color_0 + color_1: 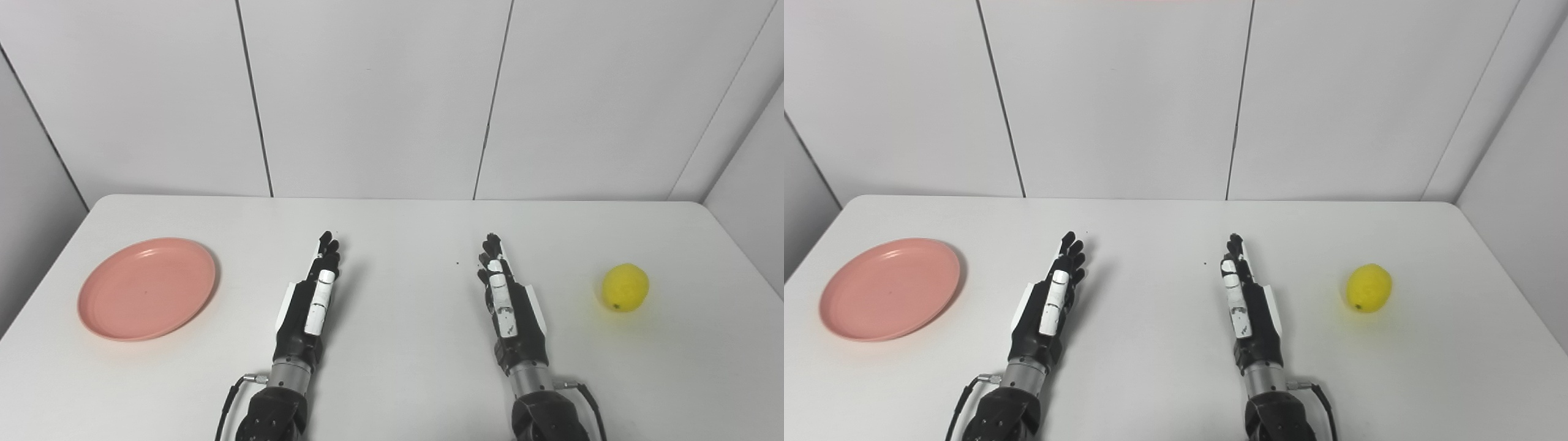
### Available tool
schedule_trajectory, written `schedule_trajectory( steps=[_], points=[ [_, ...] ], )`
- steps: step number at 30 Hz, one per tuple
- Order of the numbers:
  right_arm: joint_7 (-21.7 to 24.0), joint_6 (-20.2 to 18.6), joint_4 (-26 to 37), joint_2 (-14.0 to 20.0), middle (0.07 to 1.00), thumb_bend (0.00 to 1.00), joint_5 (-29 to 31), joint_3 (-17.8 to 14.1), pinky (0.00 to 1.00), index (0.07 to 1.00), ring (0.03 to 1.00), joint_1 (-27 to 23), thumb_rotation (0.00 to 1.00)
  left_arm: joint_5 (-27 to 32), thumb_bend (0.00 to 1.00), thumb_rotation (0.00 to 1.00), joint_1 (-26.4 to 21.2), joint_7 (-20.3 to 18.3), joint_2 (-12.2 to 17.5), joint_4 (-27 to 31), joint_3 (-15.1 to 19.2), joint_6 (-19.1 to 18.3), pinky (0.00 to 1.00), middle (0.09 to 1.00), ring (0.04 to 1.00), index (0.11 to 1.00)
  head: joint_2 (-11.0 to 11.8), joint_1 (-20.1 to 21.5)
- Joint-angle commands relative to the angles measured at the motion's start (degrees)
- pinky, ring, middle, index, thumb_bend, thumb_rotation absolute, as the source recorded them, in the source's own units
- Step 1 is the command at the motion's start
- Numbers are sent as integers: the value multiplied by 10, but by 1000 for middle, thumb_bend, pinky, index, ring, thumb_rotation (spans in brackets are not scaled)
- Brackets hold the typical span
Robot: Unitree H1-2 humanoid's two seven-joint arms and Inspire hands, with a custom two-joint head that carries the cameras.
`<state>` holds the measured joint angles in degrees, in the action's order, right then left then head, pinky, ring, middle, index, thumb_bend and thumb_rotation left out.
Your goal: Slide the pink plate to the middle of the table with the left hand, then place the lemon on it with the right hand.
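Observation:
A pink plate (147, 288) lies empty on the white table (404, 233) at the left side. A yellow lemon (624, 286) lies on the table at the right side. My left hand (313, 294) rests edge-on near the table's middle, fingers straight and pointing away, holding nothing, well to the right of the plate. My right hand (506, 295) rests the same way, open and empty, well to the left of the lemon. The same scene shows in the right eye view, with the plate (889, 288) and the lemon (1369, 288).
White wall panels (373, 92) stand behind the table's far edge. A small dark speck (457, 264) lies on the table between the hands.

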<state>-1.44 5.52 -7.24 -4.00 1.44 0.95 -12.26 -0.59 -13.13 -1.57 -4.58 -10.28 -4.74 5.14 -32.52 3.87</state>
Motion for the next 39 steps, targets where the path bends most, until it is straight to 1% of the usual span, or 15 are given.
schedule_trajectory(
  steps=[1,3,4,5,6,7,9,12,13,17,20,25,29,33,39],
  points=[
    [-13,37,13,-15,964,765,14,-12,1000,939,990,-20,973,-8,738,1000,0,7,5,-6,4,9,1000,1000,1000,1000,1,-2],
    [-11,39,14,-14,958,765,16,-14,1000,933,987,-18,963,-14,738,1000,0,11,3,-6,3,9,1000,1000,1000,1000,4,-15],
    [-9,36,17,-11,962,764,13,-14,999,940,989,-16,974,-20,733,1000,1,16,0,-8,1,15,1000,1000,1000,1000,12,-45],
    [-8,34,20,-8,966,762,10,-13,997,948,990,-14,987,-24,723,1000,1,21,-2,-9,0,20,1000,1000,1000,1000,13,-50],
    [-3,32,25,-1,969,762,8,-11,996,952,991,-10,994,-32,718,1000,2,32,-8,-14,0,31,1000,1000,1000,1000,23,-87],
    [0,31,28,4,981,757,7,-10,999,972,997,-7,998,-37,726,1000,2,40,-12,-18,0,40,977,981,978,977,23,-87],
    [8,37,33,14,988,745,14,-11,1000,982,1000,1,1000,-41,714,1000,4,44,-21,-20,-5,47,961,971,967,966,42,-136],
    [18,41,30,28,994,745,19,-13,1000,990,1000,5,1000,-28,707,1000,3,29,-28,-23,-13,42,988,993,990,990,54,-159],
    [23,44,26,34,997,749,21,-13,1000,993,1000,5,1000,-24,715,1000,1,27,-31,-26,-14,40,996,997,996,996,65,-176],
    [34,61,12,49,1000,721,30,-13,1000,1000,1000,2,1000,-23,729,1000,-8,29,-39,-41,-15,41,1000,1000,1000,1000,84,-205],
    [40,74,0,54,1000,696,39,-16,1000,1000,1000,-2,1000,-28,730,1000,-13,33,-42,-50,-15,44,1000,1000,1000,1000,90,-212],
    [42,68,3,58,1000,681,44,-19,1000,1000,1000,1,1000,-16,728,1000,-19,25,-42,-56,-9,50,1000,1000,1000,1000,103,-215],
    [40,80,-4,60,1000,667,43,-21,1000,1000,1000,3,1000,-3,715,1000,-23,23,-35,-35,1,41,985,978,975,975,106,-217],
    [26,84,1,47,994,658,49,-31,1000,986,1000,5,1000,0,735,1000,-27,25,-24,-13,10,36,924,929,925,925,101,-218],
    [52,85,0,56,1000,695,48,-16,1000,999,1000,5,1000,15,752,1000,-35,24,3,45,41,14,823,828,821,816,93,-214]
  ],
)
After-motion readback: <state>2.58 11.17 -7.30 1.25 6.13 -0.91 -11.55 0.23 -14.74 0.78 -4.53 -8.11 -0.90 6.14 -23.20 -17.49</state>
